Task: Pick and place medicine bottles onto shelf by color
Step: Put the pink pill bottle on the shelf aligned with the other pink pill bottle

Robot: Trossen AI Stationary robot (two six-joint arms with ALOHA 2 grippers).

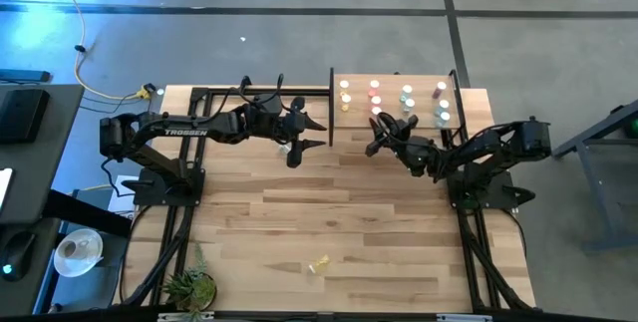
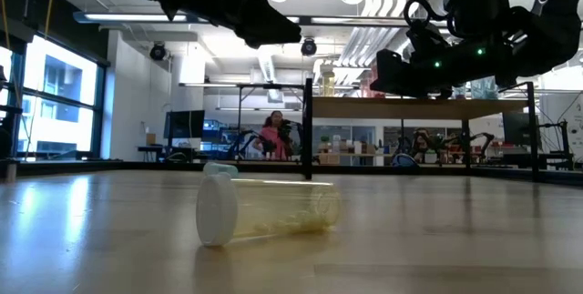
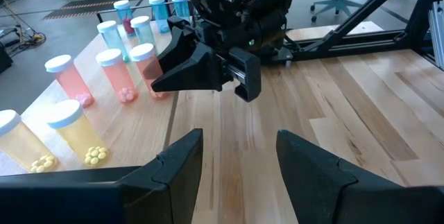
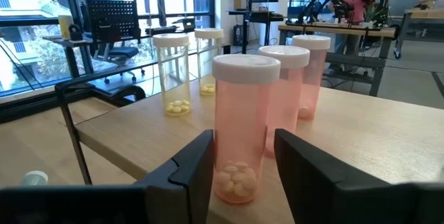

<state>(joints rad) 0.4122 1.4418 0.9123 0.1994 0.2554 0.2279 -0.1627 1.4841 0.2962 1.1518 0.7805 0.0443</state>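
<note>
Shelf: the pale wooden shelf (image 1: 399,106) sits at the far edge of the table (image 1: 329,232), right of the middle.
Bottles on the shelf: small bottles with white caps stand up in rows by color. Yellow ones (image 1: 345,94) are on the left end, then pink ones (image 1: 375,96), then teal ones (image 1: 407,100), then a purplish one (image 1: 441,90) on the right end.
Right claw: the right gripper (image 1: 376,135) is at the front edge of the shelf, by the pink row. A pink bottle (image 4: 241,137) stands on the shelf between its two fingers (image 4: 189,175). The fingers are a little apart and look just off the bottle's sides, so it does not seem to be squeezed.
Left claw: the left gripper (image 1: 317,133) hangs over the table just left of the shelf. Its fingers are partly open and hold nothing.
Bottle on the table: one yellow bottle (image 1: 319,264) lies on its side near the front of the table, far from both claws.
Plant: a small green plant (image 1: 189,284) sits at the front left corner.
</note>
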